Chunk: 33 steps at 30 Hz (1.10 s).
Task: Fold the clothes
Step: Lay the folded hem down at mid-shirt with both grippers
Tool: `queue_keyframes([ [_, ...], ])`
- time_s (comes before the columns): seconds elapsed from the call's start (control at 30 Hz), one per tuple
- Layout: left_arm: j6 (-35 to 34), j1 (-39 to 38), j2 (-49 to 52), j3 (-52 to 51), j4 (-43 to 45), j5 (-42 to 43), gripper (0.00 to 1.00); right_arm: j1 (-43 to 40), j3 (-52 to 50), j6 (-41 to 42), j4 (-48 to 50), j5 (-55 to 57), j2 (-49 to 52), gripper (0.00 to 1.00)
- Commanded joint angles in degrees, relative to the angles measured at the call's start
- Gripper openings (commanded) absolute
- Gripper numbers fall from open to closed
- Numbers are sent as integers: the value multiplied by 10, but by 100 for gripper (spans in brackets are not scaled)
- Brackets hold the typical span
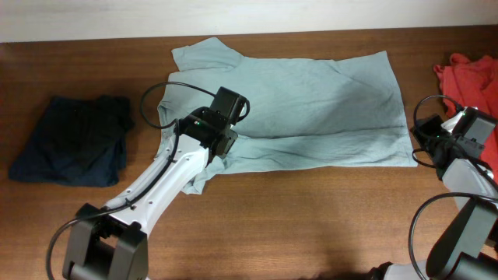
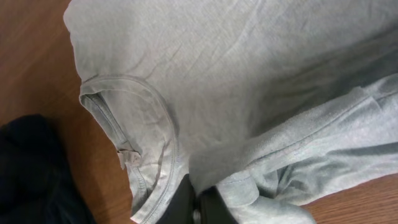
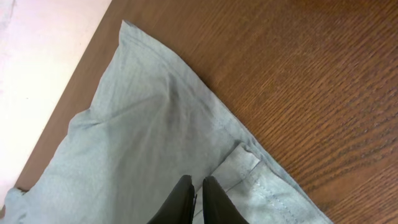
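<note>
The pale grey-blue T-shirt lies spread across the middle of the table, with its lower strip doubled over. My left gripper is over its left part, near the round neck. In the left wrist view this gripper is shut on a bunched fold of the shirt. My right gripper is at the shirt's right edge. In the right wrist view its fingers are pressed together on the shirt beside a flipped bit of hem.
A dark navy garment lies folded at the left and also shows in the left wrist view. A red-orange garment lies at the far right, behind the right arm. Bare wooden table runs along the front.
</note>
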Motion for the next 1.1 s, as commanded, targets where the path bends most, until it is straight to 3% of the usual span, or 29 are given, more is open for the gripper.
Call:
queue_keyframes([
  [0.0, 5, 3, 9, 6, -1, -27, 27, 3, 11, -1, -12, -10, 3, 14],
  [0.03, 0, 6, 9, 6, -3, -35, 35, 3, 11, -1, -19, -14, 3, 15],
  [0.1, -18, 11, 7, 6, -8, -37, 43, 3, 11, -1, -28, -19, 3, 17],
  [0.17, -42, 17, 6, 7, -32, -21, 58, 3, 11, -1, -44, -21, 3, 29],
  [0.23, -47, 18, 5, 7, -61, 22, 63, 3, 11, -2, -59, -21, 3, 36],
  [0.37, -46, 18, 5, 4, -130, 177, 62, 3, 10, -2, -105, -20, 3, 43],
  [0.43, -46, 12, 5, -5, -143, 204, 62, 3, 10, -2, -115, -20, 3, 44],
  [0.73, -46, -10, 15, -104, -56, 159, 56, 3, 10, -6, -147, -20, 3, 44],
  [0.93, -46, -10, 23, -110, -31, 130, 37, 3, 10, -6, -156, -20, 3, 44],
  [1.07, -46, -10, 39, -111, -21, 104, 34, 3, 10, -6, -158, -20, 3, 44],
])
